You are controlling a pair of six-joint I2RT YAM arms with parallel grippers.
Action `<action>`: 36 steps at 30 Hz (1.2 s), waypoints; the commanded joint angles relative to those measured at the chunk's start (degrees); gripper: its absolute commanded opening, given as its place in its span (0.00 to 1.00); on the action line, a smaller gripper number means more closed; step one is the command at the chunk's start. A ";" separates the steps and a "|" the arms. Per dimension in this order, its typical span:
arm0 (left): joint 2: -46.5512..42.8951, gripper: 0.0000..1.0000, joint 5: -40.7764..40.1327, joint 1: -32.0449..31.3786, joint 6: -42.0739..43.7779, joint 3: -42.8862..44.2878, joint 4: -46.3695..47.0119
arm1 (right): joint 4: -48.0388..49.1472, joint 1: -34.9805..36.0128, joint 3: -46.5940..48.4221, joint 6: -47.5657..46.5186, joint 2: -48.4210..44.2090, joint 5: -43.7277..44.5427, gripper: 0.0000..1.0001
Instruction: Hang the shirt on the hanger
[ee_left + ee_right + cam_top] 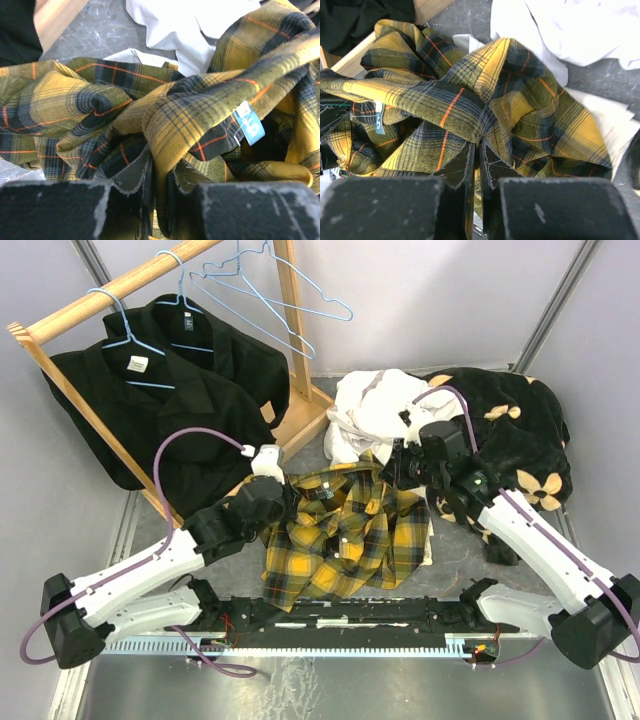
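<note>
The yellow-and-black plaid shirt (345,535) hangs bunched between both grippers, just above the table's middle. My left gripper (283,497) is shut on a fold of its collar edge (161,165); a blue size tag (248,123) shows beside it. My right gripper (397,468) is shut on another fold of the shirt (480,145). Empty light-blue wire hangers (285,290) hang on the wooden rack's rod at the back, well clear of both grippers.
A wooden rack (90,300) at back left holds two black shirts (170,390) on blue hangers; its base (300,420) lies near the plaid shirt. A cream-white shirt (365,410) and a black floral garment (510,430) are piled at back right.
</note>
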 commanded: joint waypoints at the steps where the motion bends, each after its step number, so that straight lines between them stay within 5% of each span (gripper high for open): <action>1: 2.72 0.19 3.33 0.24 -0.20 -2.45 6.44 | 4.82 0.54 -4.98 3.73 2.02 -2.00 0.08; 9: 7.91 0.19 8.25 0.27 -1.59 -7.13 8.61 | 12.15 6.82 -12.41 7.02 4.98 5.76 0.08; 11: 6.31 0.24 8.06 0.24 -1.29 -6.61 7.20 | 10.64 6.84 -11.21 6.55 4.44 6.53 0.13; 18: -0.42 0.62 4.13 0.26 0.96 -1.20 -0.69 | 2.40 6.92 -4.08 3.53 0.91 10.84 0.58; 26: -6.71 0.86 2.73 0.26 1.97 2.28 -7.95 | -3.65 6.92 -0.79 1.93 -3.64 9.70 0.80; 30: -7.68 0.91 2.37 0.21 2.45 4.55 -12.95 | -7.07 6.84 -0.89 6.35 -7.32 15.05 0.97; 36: -7.00 0.92 2.49 0.24 1.25 7.20 -17.66 | -5.86 6.86 -4.32 1.62 -12.71 11.99 0.99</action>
